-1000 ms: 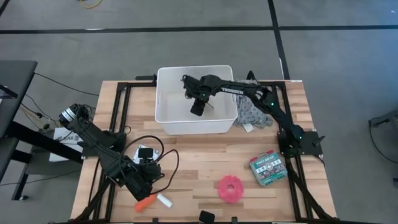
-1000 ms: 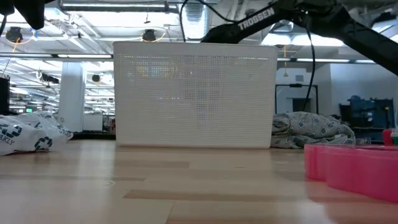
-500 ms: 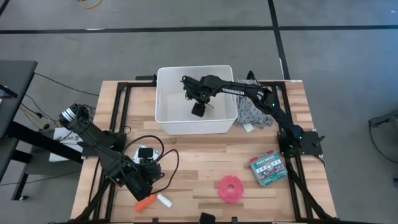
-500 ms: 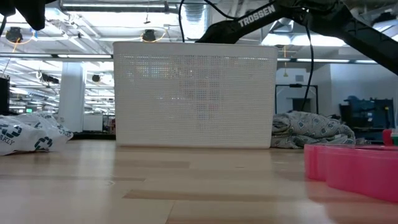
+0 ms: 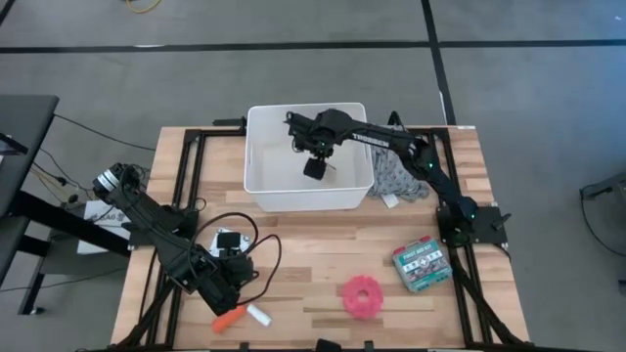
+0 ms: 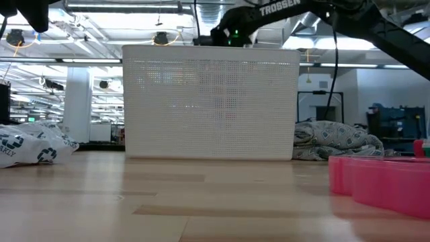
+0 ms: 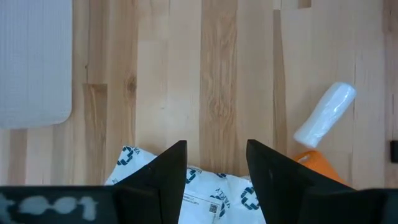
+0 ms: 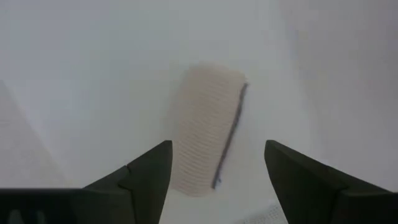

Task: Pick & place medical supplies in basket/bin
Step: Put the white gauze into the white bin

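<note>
A beige roll (image 8: pixel 208 127) was seen lying on the white floor of the tub (image 5: pixel 262 186), which stood at the far middle of the wooden surface (image 5: pixel 323 254). The right gripper (image 5: pixel 314 167) was held above the roll inside the tub, its 2 fingers (image 8: pixel 146 171) spread wide apart and nothing gripped between them. Just beside the tub's right wall a grey patterned cloth (image 5: pixel 396 181) was bunched. Nearer the front, a green-white box (image 5: pixel 421 265) and a pink tape roll (image 5: pixel 361 296) were set on the right half, well apart from the tub. The left gripper (image 7: pixel 214 168) was poised low over a white packet with dark blue print (image 7: pixel 205 193) at the front left, its fingers parted and empty; an orange cylinder (image 5: pixel 227 318) and a small white piece (image 5: pixel 258 314) were lying close by.
</note>
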Motion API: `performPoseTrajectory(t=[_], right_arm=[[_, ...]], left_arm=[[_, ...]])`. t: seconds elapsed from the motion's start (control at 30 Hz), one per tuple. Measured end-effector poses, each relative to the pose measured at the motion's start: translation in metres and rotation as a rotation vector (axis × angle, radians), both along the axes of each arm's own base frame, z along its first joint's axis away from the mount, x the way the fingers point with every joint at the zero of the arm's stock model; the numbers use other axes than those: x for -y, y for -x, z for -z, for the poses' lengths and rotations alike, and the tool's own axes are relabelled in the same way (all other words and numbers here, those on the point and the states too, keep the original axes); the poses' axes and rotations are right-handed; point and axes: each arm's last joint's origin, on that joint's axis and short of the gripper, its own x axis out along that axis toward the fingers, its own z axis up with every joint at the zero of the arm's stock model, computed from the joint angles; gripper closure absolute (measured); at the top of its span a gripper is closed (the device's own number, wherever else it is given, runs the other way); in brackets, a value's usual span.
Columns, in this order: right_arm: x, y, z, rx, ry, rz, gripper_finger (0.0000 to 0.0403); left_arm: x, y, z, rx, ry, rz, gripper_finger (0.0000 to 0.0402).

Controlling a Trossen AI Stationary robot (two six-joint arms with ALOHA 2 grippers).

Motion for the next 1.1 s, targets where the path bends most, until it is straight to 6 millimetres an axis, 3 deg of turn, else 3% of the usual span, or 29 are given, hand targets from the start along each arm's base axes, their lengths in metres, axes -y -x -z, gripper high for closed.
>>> performPoseTrajectory(t=[0.27,0.4,0.6,0.77,1.1], right_arm=[[-0.024,0.004,-0.055,0.136,0.037,0.000,0.0154],[-0.040,0.011,-0.083,0.209,0.059,-0.031,0.0154],[-0.062,0.023,-0.116,0.291,0.080,-0.070,0.0154],[-0.078,0.026,-0.125,0.319,0.073,-0.083,0.0154],[-0.092,0.022,-0.121,0.295,0.062,-0.115,0.0154]], left_arm=[[0.006,0.002,0.024,-0.049,0.146,-0.054,0.0244],[0.020,0.000,0.036,0.030,0.228,0.081,0.0244],[0.027,-0.002,0.051,0.144,0.208,0.252,0.0244],[0.036,-0.008,0.074,0.138,0.207,0.337,0.0244],[0.052,-0.022,0.112,0.062,0.230,0.399,0.0245]])
